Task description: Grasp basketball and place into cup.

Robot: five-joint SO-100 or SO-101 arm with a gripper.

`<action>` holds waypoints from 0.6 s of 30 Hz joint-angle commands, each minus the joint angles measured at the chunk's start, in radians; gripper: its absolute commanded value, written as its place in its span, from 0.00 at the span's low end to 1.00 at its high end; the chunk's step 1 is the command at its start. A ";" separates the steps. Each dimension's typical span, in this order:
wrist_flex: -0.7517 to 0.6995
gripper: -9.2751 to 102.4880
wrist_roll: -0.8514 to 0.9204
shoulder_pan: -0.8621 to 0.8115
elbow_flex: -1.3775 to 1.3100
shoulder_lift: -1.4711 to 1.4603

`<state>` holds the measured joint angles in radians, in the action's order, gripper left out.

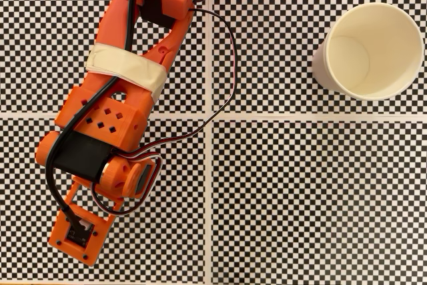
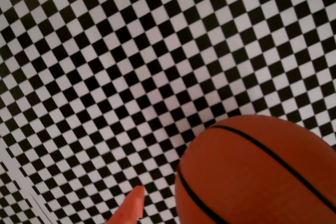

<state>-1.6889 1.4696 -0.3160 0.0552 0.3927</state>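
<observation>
- Surface [image 1: 320, 198]: checkered, carries all items.
- Arm [image 1: 113, 111]: orange, lies along left of fixed view.
- Cup [image 1: 407, 65]: upright, empty, upper right of fixed view; placement not yet done.
- Basketball [image 2: 252, 177]: lower right of wrist view, on the surface, apparently ungrasped.
- Hand: one fingertip [image 2: 128, 211] just beside ball; opening cannot be told.

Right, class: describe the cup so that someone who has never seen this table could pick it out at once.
In the fixed view, start from the black-and-white checkered table and look to its upper right corner, away from the orange arm on the left. There the cup stands upright with its mouth open and nothing inside, the one plain cream-white round thing.
</observation>
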 commanded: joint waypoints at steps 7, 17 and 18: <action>0.017 0.39 -0.003 0.003 -0.242 0.017; 0.012 0.28 0.014 -0.011 -0.247 0.023; 0.012 0.29 0.014 -0.012 -0.247 0.023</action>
<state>-1.6782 1.4757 -0.3252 0.0522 0.3912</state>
